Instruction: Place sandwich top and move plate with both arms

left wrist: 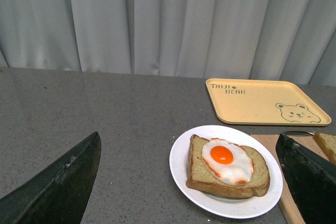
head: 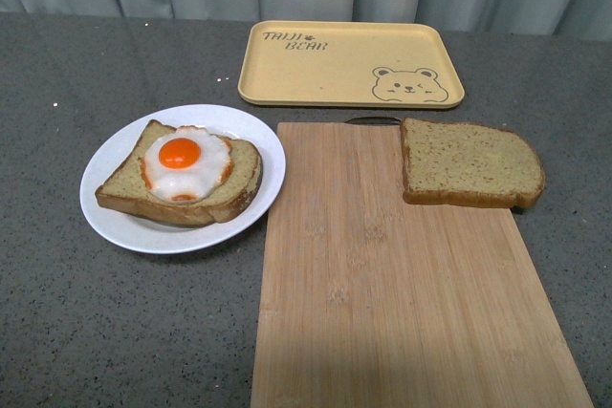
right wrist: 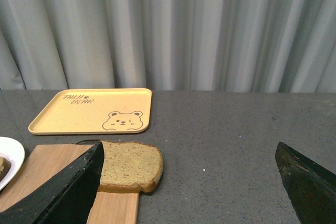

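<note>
The grey counter [head: 76, 332] carries one wooden cutting board [head: 402, 312], and one yellow tray [head: 325, 74] at its 12 o'clock. One white plate [head: 124, 226] sits touching the board's edge at its 9 o'clock, holding one egg-bearing slice [head: 239, 183]. The sandwich top [head: 469, 164], the second of two slices, lies flat at the board's 2 o'clock corner, long axis 9-to-3, about 3 o'clock from the plate. One fried egg [head: 186, 164]. Both tools are spread and empty. The right tool [right wrist: 189, 144] has the slice just ahead, so the right arm looks nearer; the left tool [left wrist: 188, 136] faces the plate.
</note>
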You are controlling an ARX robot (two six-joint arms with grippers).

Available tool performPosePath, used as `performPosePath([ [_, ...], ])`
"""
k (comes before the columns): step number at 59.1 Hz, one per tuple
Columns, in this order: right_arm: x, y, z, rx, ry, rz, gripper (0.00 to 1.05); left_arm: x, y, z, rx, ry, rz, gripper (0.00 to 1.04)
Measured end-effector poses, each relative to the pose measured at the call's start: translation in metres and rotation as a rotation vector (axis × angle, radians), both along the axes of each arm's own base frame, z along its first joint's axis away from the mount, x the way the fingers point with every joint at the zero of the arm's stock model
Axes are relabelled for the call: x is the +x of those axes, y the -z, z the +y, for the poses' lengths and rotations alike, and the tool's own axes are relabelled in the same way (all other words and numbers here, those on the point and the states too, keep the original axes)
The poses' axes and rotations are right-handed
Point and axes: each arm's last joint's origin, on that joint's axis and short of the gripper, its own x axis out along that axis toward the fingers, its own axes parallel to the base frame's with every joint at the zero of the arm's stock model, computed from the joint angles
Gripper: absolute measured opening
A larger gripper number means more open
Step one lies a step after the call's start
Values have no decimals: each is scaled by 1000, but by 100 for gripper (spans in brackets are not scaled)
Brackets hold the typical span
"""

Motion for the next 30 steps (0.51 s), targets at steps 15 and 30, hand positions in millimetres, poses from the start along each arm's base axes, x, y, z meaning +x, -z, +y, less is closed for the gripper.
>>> performPosePath([
  [15,2,0,0,-74,140,19,95,0,0,0,0,0,0,98],
  [30,57,2,-21,-221,294,297,95,0,0,0,0,2,0,98],
])
